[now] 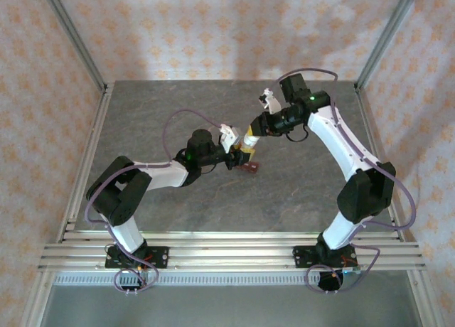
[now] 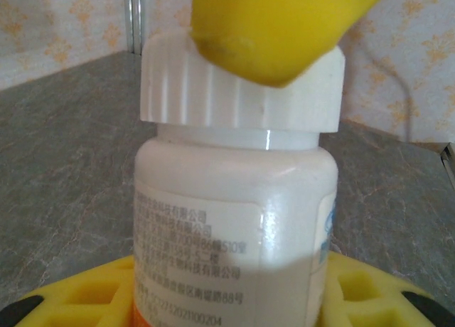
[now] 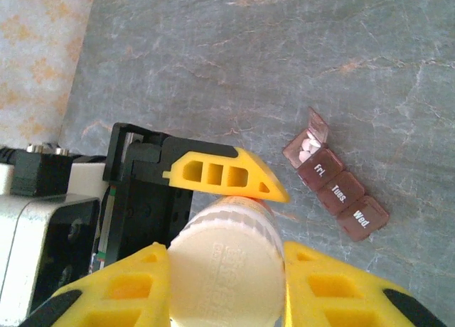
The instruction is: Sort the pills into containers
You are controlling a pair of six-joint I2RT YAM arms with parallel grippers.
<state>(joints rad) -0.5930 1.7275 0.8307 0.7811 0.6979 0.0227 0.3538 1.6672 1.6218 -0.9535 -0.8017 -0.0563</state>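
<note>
**Left wrist.** The left claw (image 2: 227, 302) sits nearest. Its yellow fingers (image 2: 78, 298) are low at either side, closed on the body of the white bottle (image 2: 234, 213), which stands upright. A yellow finger (image 2: 277, 28) from the other arm presses the ribbed cap (image 2: 242, 85) from above. One arm seems to brace the bottle while the other takes the cap, most likely to unscrew it.

**Right wrist.** The right claw (image 3: 226, 263) is open no wider than the cap (image 3: 227, 291), with both fingers touching its sides. On the table (image 3: 213, 57), apart to the right, lie the containers (image 3: 341, 192). The end compartment's lid is up, with white pills (image 3: 308, 148) inside, and the other three are shut.

**Top view.** The left claw (image 1: 233, 156) and right claw (image 1: 250, 138) meet mid-table around the bottle. The containers (image 1: 249, 168) lie just beside them on the near side, handy for pouring.
</note>
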